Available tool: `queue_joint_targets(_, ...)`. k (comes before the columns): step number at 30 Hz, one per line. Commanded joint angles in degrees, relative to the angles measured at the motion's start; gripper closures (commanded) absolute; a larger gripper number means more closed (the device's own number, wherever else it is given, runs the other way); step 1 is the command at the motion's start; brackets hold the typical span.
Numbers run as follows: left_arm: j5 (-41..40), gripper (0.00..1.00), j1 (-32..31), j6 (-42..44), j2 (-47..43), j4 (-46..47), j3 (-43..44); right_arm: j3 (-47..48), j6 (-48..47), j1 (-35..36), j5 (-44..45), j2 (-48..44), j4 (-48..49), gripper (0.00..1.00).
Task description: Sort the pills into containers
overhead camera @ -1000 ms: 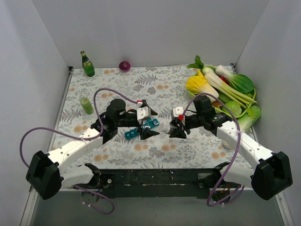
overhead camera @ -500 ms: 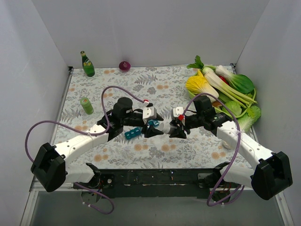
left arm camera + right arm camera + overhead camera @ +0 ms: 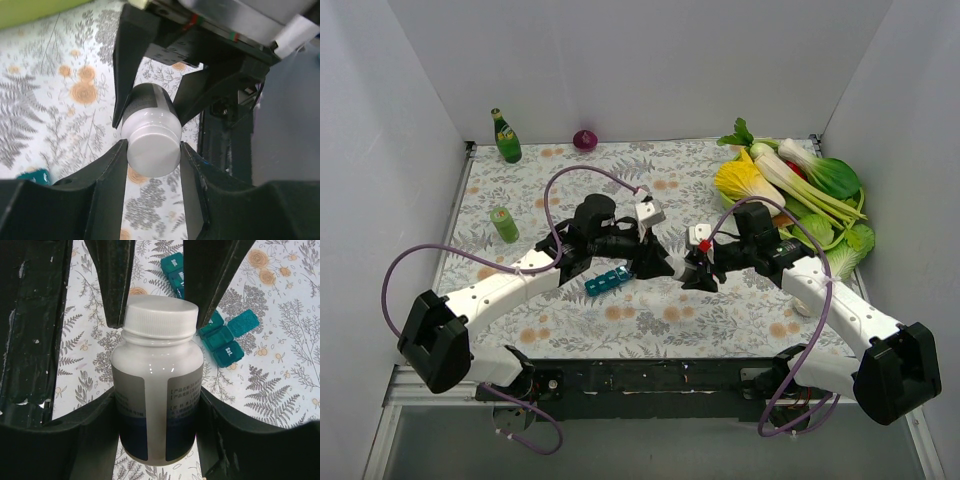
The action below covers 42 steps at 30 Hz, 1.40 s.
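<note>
Right wrist view, centre: opening step, pill bottle (image 3: 157, 385) pinched by right gripper (image 3: 157, 412), cap (image 3: 160, 315) clamped by left gripper (image 3: 159, 325); next, probably unscrewing.

Green bottle (image 3: 505, 137), green can (image 3: 504, 223), purple onion (image 3: 585, 139), leafy vegetables (image 3: 800, 195), floral tablecloth (image 3: 650, 170)
</note>
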Motion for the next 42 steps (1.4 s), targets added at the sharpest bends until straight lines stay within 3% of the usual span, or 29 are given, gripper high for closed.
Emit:
queue_joint_targets(1,-10.1,1.0,0.5,-22.6,0.0,-6.0,4.0,-0.7,0.7,0.2,0.2,-1.5,2.7,0.99)
queue_joint_targets(3,-10.7,1.0,1.1,-28.5,-0.5,-6.4,4.0,-0.8,1.4,0.1,1.2,-1.5,3.4,0.99)
queue_joint_targets(8,-11.3,1.0,2.7,-53.3,-1.9,-7.4,3.4,-1.1,2.1,-0.1,2.1,-1.4,4.2,0.99)
queue_joint_targets(11,-11.0,1.0,2.8,-62.3,-1.6,-10.5,4.8,-1.0,2.3,-0.1,2.4,-1.3,4.5,0.99)
queue_joint_targets(16,-9.8,1.0,3.2,-69.2,-2.8,-7.8,4.0,-0.6,2.7,-0.3,2.8,-1.2,4.4,0.99)
queue_joint_targets(21,-13.0,1.0,4.9,-61.4,-4.3,-13.5,5.4,-1.1,2.8,-0.3,2.9,-1.8,4.6,0.99)
queue_joint_targets(27,-34.6,1.0,10.7,-44.2,-6.7,-26.6,2.0,-1.8,2.9,-0.9,2.8,-2.4,5.4,0.99)
queue_joint_targets(32,-49.8,1.0,19.6,-35.4,-5.6,-29.1,-4.1,-2.3,3.3,-1.2,2.8,-2.7,5.7,0.99)
queue_joint_targets(37,-55.2,1.0,24.1,-33.2,-1.7,-24.7,-8.4,-2.1,3.4,-1.5,2.5,-2.6,5.9,0.99)
queue_joint_targets(39,-62.2,0.99,25.2,-34.3,2.5,-24.1,-8.2,-2.2,3.5,-1.6,2.2,-2.8,6.1,0.99)
queue_joint_targets(42,-62.2,0.84,28.3,-35.0,8.0,-21.8,-8.4,-2.0,3.6,-1.7,2.1,-3.2,6.1,0.99)
